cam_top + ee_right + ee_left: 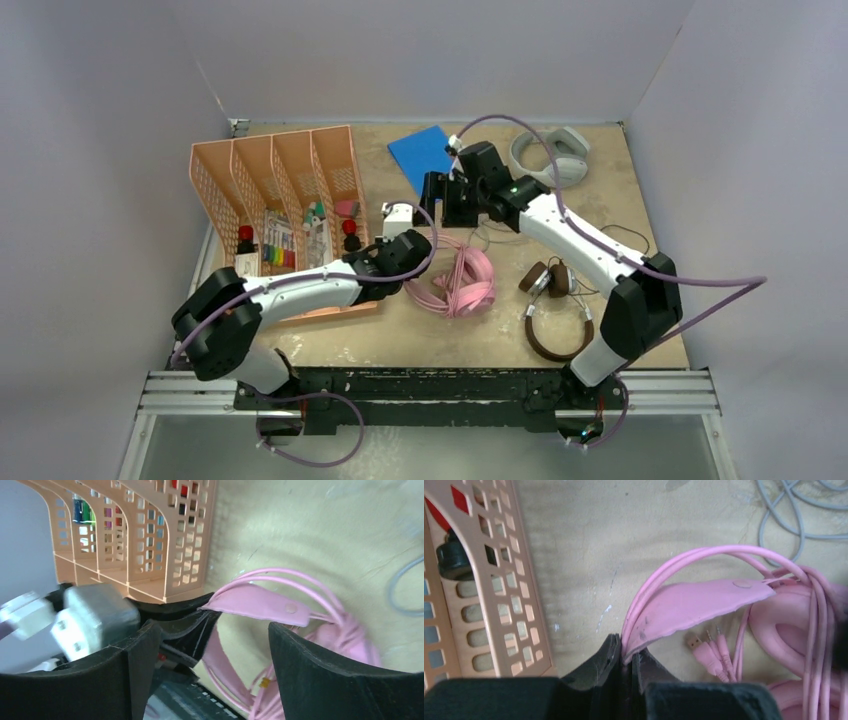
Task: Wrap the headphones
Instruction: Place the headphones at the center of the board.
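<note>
No readable text is being picked up anywhere here, honestly. Whatever is printed on the items (278, 246) in the organizer (215, 180) is being blurred too much to be read, and nothing legible is being shown on the pink headset (465, 283) either.

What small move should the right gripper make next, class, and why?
Probably keep the right gripper open and move it away from the pink strap near its snap: the left gripper pinches its other end with the pink cable loops, and the right jaws stand open beside it.
</note>
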